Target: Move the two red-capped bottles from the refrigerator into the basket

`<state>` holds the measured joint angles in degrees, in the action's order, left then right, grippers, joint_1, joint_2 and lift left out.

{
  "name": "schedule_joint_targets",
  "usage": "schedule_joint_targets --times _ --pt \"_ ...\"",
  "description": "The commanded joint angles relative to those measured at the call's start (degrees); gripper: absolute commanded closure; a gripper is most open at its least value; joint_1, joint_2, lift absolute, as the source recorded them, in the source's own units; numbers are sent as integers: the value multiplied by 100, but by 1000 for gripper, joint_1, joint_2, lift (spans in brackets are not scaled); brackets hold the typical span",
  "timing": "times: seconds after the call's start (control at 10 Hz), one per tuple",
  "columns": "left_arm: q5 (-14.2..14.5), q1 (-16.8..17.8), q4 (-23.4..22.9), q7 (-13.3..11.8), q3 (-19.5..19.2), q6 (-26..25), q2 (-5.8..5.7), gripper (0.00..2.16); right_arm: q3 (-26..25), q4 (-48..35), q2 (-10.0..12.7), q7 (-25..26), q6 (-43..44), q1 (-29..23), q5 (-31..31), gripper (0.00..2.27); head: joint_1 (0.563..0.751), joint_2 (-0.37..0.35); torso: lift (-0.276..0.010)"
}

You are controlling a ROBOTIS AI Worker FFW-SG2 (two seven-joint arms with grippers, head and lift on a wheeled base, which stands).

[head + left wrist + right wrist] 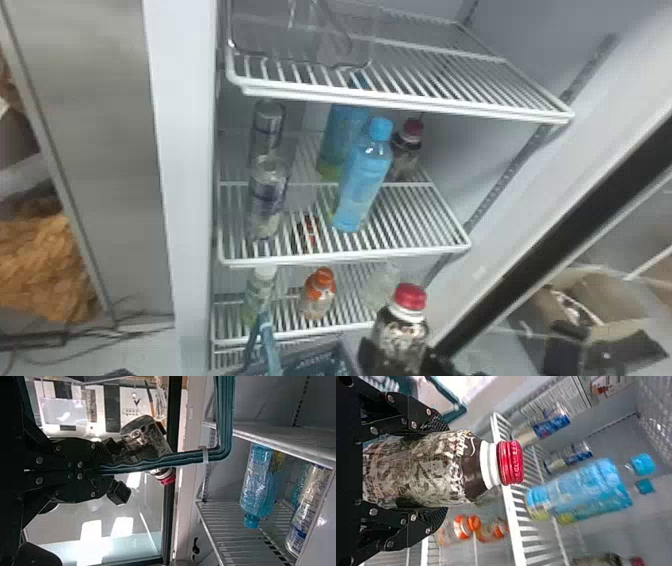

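The first red-capped bottle (415, 471) is grasped in your right gripper (442, 473), at the head view's lower right, to the right of the basket (320, 366). Your left gripper (109, 470) is clenched on the basket's handle (178, 458). The second red-capped bottle (406, 150) stands right of upper centre, towards the shelf's (345, 259) rear. Assessment: first transfer in hand; you next need to align over the basket, lower and release.

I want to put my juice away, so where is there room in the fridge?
The middle shelf has bare wire between the front blue bottle and its right edge. The top shelf is bare right of the clear bin. It's crowded behind that front bottle, with another blue bottle and a red-capped bottle.
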<state>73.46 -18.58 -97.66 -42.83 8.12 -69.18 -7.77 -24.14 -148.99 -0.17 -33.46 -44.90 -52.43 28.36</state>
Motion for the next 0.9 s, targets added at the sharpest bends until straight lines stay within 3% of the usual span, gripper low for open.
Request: schedule_joint_targets --times 0.0,0.3,0.4,0.6,0.7,0.8 --pt "13 44 0 12 34 27 -22 1200 334 168 -62 -21 -151 54 112 1277 695 -350 0" --pt "70 128 0 12 68 98 -31 1200 700 379 -159 -56 -502 97 66 1273 695 -350 0" --pt "138 142 0 12 125 154 -58 1200 689 393 -159 -56 -530 111 9 1018 695 -350 0" --pt "173 142 0 21 171 182 -84 1200 609 379 -159 -65 -530 111 -94 156 695 -350 0" --pt "184 128 0 29 171 182 -84 1200 563 365 -142 -65 -530 125 -60 50 695 -350 0" --pt "195 128 0 29 171 182 -84 1200 494 351 -124 -65 -530 139 -14 134 695 -350 0"
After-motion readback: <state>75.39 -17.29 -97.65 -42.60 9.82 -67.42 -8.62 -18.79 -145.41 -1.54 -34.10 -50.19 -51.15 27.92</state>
